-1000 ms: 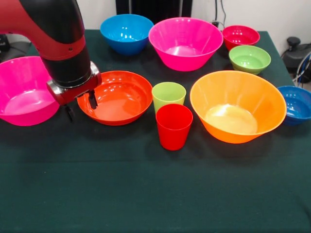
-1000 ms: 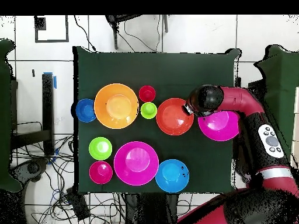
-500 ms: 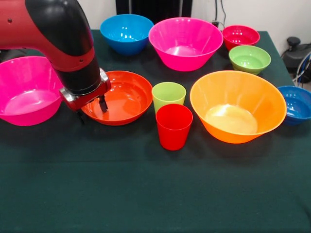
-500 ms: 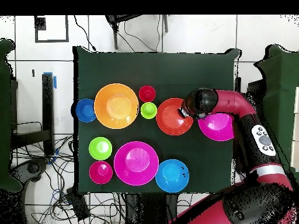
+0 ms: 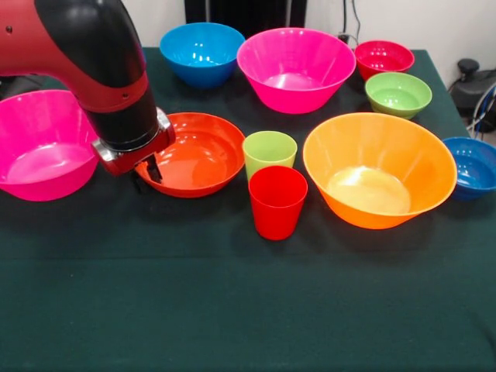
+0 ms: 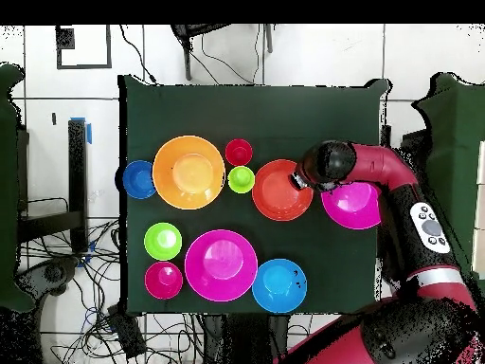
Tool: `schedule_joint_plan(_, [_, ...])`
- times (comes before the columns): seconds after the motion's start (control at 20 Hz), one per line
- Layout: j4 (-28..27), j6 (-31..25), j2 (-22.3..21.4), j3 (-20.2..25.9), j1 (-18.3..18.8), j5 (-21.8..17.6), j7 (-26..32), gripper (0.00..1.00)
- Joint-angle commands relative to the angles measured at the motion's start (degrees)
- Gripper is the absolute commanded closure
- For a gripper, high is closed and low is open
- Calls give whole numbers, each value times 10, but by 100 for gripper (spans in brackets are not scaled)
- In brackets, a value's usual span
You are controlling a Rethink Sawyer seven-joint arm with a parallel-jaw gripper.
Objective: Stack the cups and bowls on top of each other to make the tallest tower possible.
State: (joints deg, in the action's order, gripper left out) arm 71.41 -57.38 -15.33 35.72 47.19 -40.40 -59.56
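Dark green cloth (image 5: pixel 248 310) covers the table we work on, and its near half lies bare in the front view. Going from near to far, we first meet the red cup (image 5: pixel 277 201), a smooth tapered tumbler standing upright, with the lime green cup (image 5: pixel 269 153) just behind it, the two almost touching. To their right sits the big orange bowl (image 5: pixel 379 170), glossy and wide, with the dark blue bowl (image 5: pixel 471 167) tucked just beside its right rim. To the left of the cups rests the medium red-orange bowl (image 5: pixel 190 154), shallow and shiny, and beyond it at the left edge one big pink bowl (image 5: pixel 40 143). Farther back we see the green bowl (image 5: pixel 397 94), then the small magenta-red bowl (image 5: pixel 384 58), the second big pink bowl (image 5: pixel 295 68) and the light blue bowl (image 5: pixel 201 53) along the far side. Nothing is stacked; every piece stands alone on the cloth. We can read no writing or brand on any of them.

Our gripper (image 5: pixel 144 173) hangs at the left rim of the red-orange bowl, its two dark fingers set narrowly apart with one finger inside the rim and the other outside it. We cannot tell whether they press the rim.
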Motion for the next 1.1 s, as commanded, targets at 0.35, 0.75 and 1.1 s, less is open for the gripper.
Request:
schedule_joint_plan(0.35, [-28, 6, 29, -10, -26, -42, 119, 100])
schedule_joint_plan(0.75, [-13, -11, -11, -15, -24, -63, 164, 100])
schedule_joint_plan(1.1, [8, -21, -49, -20, -23, -71, 172, 100])
